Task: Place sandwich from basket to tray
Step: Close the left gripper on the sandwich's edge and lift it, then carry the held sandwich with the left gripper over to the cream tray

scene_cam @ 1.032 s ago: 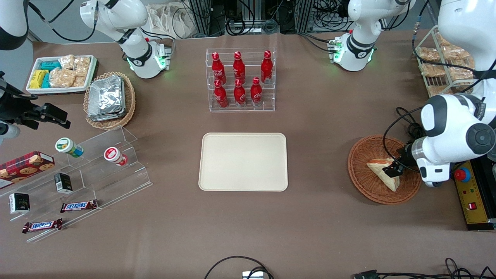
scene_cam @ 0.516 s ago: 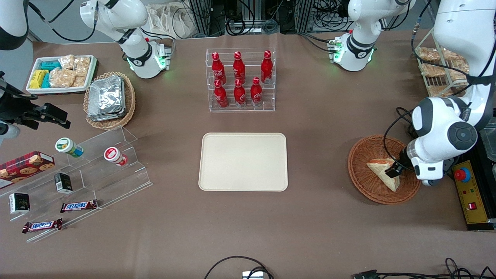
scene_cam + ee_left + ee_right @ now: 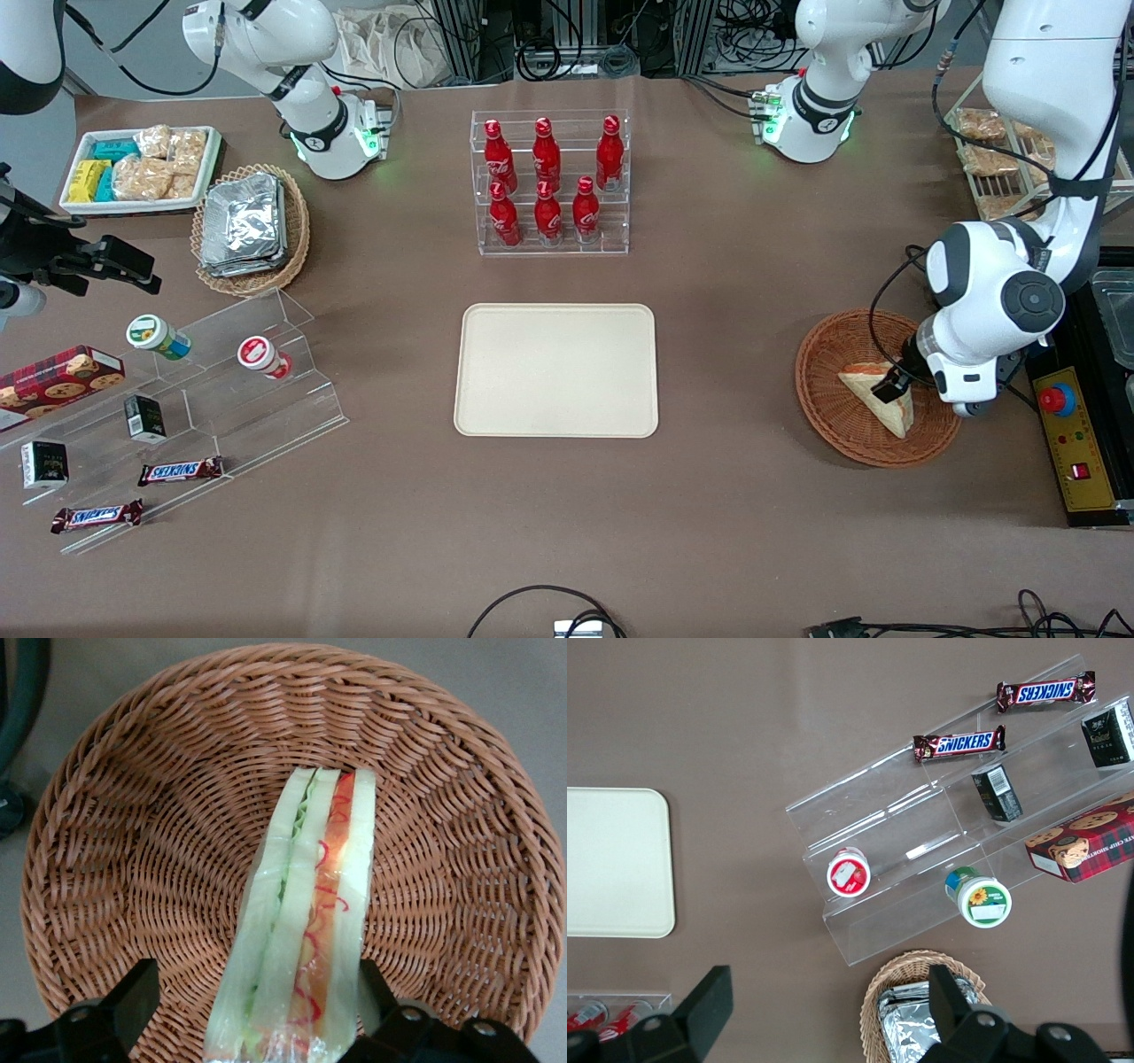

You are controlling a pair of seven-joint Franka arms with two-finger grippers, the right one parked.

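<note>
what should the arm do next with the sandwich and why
Probably close the tool on the sandwich. The wrist view shows the fingers open, one on each side of the wedge, not yet touching it. The sandwich lies in the basket and the tray holds nothing, so a grip has to come before any lift.

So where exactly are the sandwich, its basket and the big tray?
sandwich (image 3: 306,930): left wrist view, on its filling edge.
basket (image 3: 828,354): front view, on its woven wall.
tray (image 3: 556,370): front view, on its bare middle.

SNICKERS | two candy bars (image 3: 959,744) | acrylic step shelf (image 3: 921,850)
</note>
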